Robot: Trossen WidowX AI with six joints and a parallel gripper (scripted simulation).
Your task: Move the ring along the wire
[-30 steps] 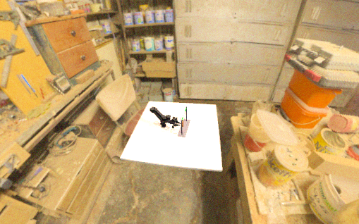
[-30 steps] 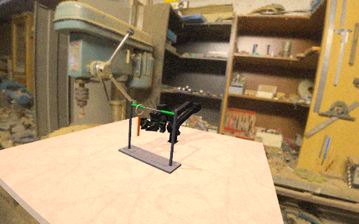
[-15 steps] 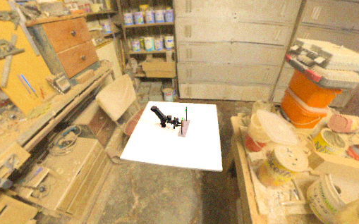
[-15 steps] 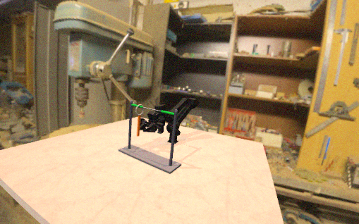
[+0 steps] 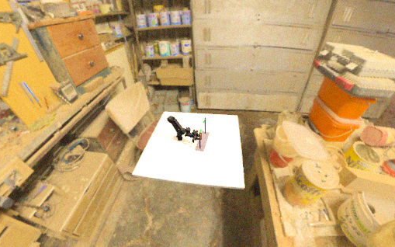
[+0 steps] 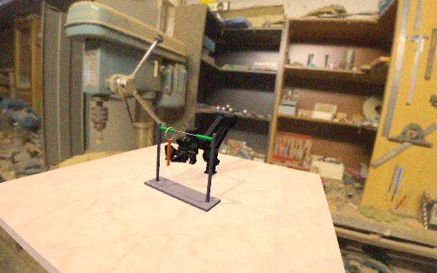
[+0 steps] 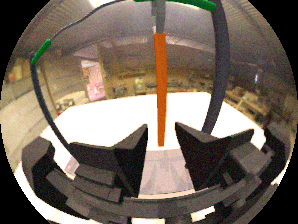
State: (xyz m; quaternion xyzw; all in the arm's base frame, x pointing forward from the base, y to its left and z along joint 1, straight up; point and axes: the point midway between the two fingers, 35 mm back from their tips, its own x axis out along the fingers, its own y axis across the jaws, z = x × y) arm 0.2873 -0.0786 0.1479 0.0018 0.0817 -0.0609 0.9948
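Note:
The ring (image 6: 169,133) (image 7: 158,15) hangs on the green part (image 6: 163,128) (image 7: 202,4) beside one post (image 6: 158,156) (image 7: 221,60). Its orange handle (image 6: 168,156) (image 7: 160,75) points down. The thin grey wire (image 6: 184,133) (image 7: 82,19) runs to the other green part (image 6: 204,137) (image 7: 41,51) at the other post (image 6: 210,172) (image 7: 44,102). My gripper (image 5: 199,137) (image 7: 161,125) is partly open. In the wrist view the handle's lower end shows in the gap between the fingertips, with space on both sides. Whether it is between the fingers in depth is hard to tell.
The posts stand on a grey base plate (image 6: 182,192) (image 5: 205,141) on the white table (image 5: 195,167). The near post is close to my right finger in the wrist view. The arm (image 5: 177,126) reaches in from the side opposite the exterior view.

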